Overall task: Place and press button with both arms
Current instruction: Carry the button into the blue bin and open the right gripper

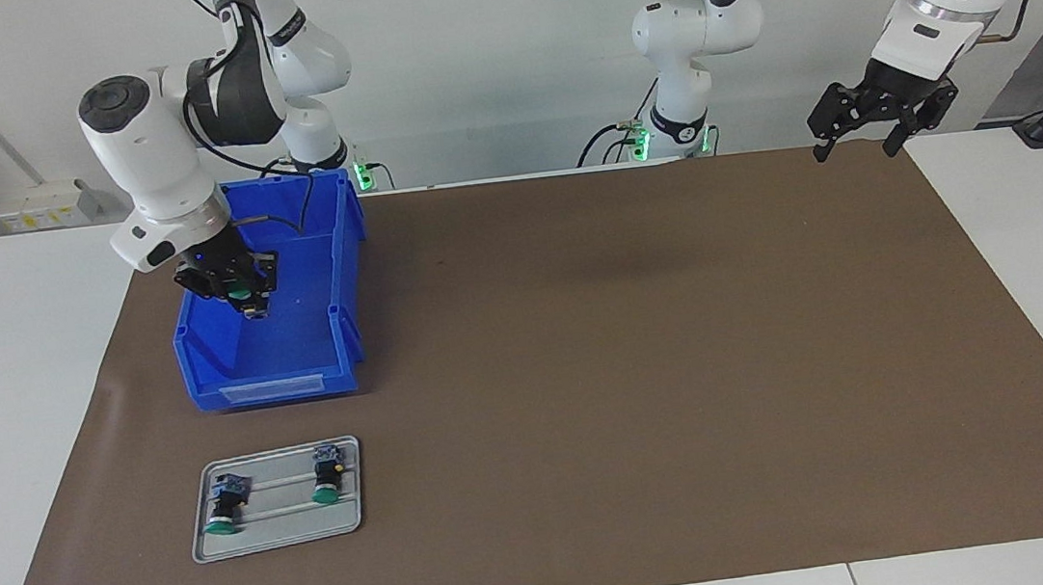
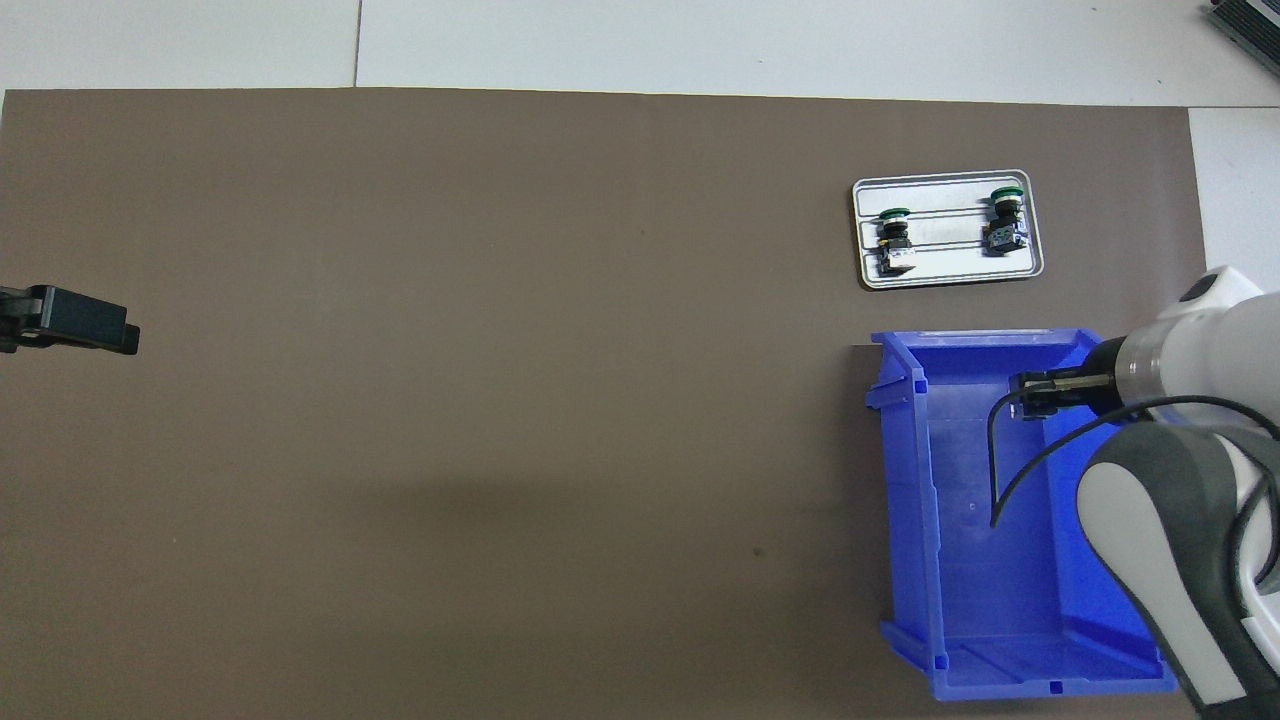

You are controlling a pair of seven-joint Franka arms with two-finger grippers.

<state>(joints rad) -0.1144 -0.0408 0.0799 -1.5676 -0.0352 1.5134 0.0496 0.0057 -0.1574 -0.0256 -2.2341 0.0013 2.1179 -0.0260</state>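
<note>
Green-capped buttons are counted as 3: 1 button (image 1: pixel 239 292) is clamped in the right gripper (image 1: pixel 243 297) over the blue bin (image 1: pixel 338 254), and 2 buttons (image 1: pixel 226 508) (image 1: pixel 326 474) lie on the grey tray (image 1: pixel 285 530), farther from the robots than the bin. 2 arms are seen. The left gripper (image 1: pixel 858 145) hangs with fingers spread wide, well apart from the bin. Only the facing view reveals the held button's cap; it is hidden in the overhead view.
</note>
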